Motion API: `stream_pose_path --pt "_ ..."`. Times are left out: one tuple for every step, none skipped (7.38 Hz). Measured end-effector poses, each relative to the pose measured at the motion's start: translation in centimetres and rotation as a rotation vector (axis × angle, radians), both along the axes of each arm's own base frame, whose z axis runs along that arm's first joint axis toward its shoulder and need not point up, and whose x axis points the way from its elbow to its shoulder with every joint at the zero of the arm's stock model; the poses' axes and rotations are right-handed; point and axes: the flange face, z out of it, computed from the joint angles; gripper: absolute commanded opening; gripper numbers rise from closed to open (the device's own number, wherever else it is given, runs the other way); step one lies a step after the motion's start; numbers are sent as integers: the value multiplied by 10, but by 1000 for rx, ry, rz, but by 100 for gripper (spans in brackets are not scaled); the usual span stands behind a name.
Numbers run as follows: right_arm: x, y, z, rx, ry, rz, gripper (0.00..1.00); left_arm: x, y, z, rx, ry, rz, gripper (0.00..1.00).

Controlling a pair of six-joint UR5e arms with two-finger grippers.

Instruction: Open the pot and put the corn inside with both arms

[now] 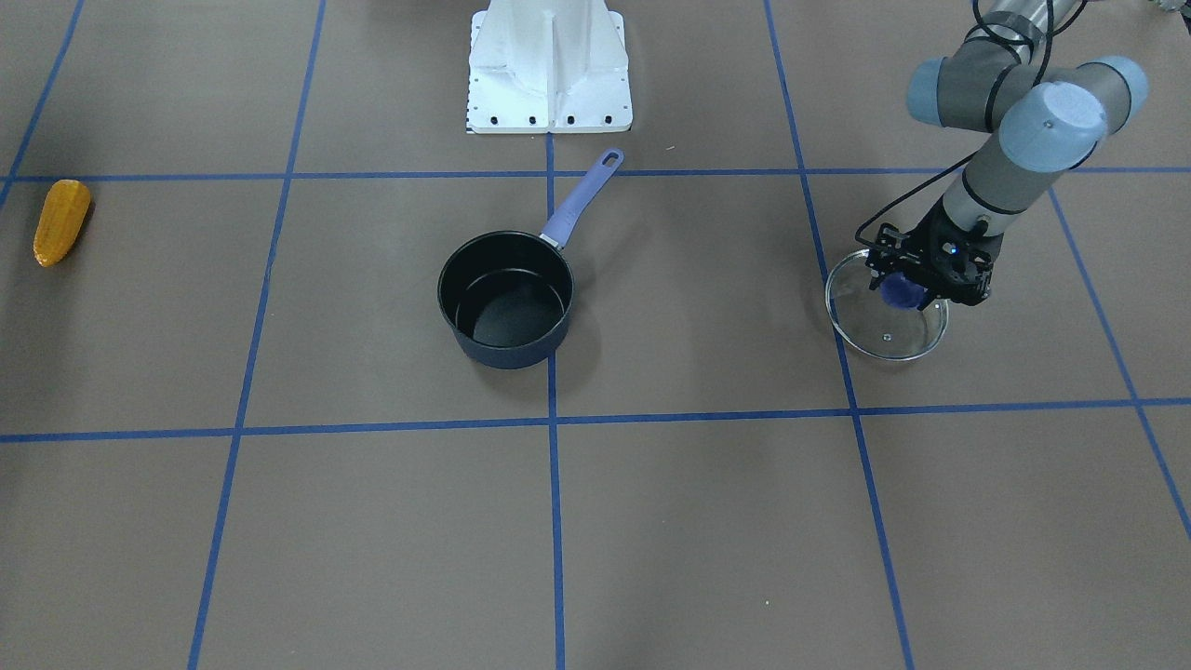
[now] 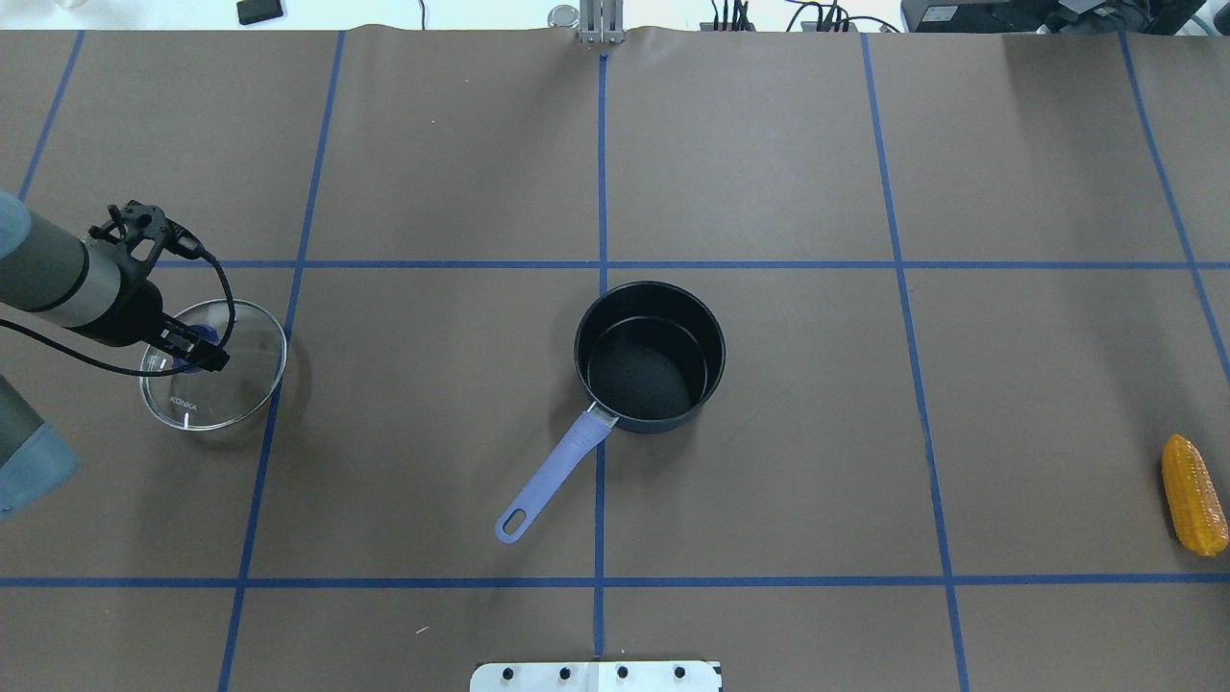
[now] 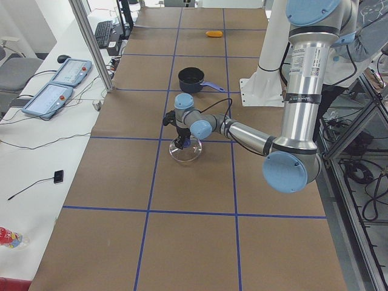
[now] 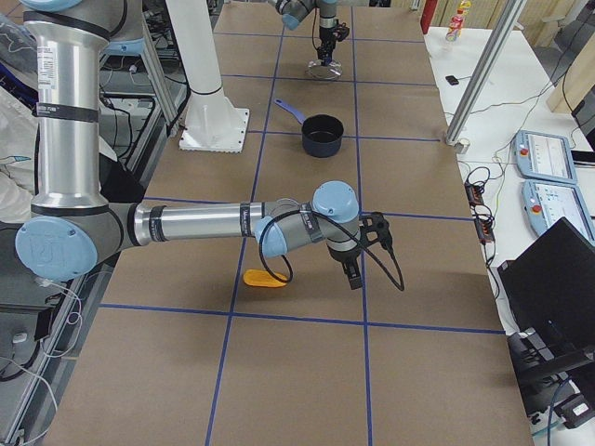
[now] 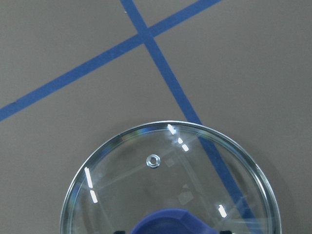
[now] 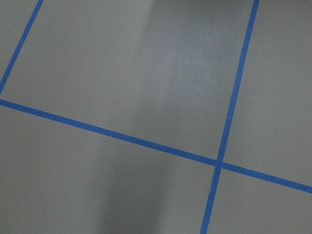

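The pot (image 2: 649,356) stands open on the desk (image 1: 707,521), well apart from the left end effector (image 2: 197,348) and on its right side. It is also well apart from the right end effector (image 4: 353,275). The pot is small and dark navy, black inside, and its long lavender-blue handle (image 2: 553,476) points toward the robot's base. The corn (image 4: 263,278) lies flat on the desk near the right end effector, on the side toward the robot and not touching it. The corn is yellow-orange with bumpy kernels and one tapered end. The right end effector hangs above the desk and points down; I cannot tell whether it is wide or narrow. The left end effector is at the round glass lid (image 5: 165,175), with its fingers on two sides of the blue knob (image 5: 173,222). They press the knob
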Motion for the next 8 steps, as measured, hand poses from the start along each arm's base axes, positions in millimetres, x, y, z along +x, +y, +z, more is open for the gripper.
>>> stream_pose_path --pt "-1 0 0 0 0 -2 100 -2 -2 2 0 -1 -2 84" --pt "-2 0 0 0 -1 -3 100 -2 -3 4 -1 -3 -4 96" --pt "-2 0 0 0 -1 -4 100 -2 -4 5 0 -4 -4 97" --pt "-2 -1 -1 1 0 -4 100 -2 -5 3 1 0 -6 98" --pt "-3 -1 -2 0 -1 -2 100 -10 -10 -2 -1 7 -18 98" --pt "-4 -1 -5 -9 -7 8 100 -30 -23 -8 -16 17 -41 98" --pt "-8 0 -14 -26 -20 30 100 -65 -41 -10 -26 19 -54 98" --pt "-16 1 -26 -49 -37 53 100 -114 -60 -8 -21 5 -71 98"
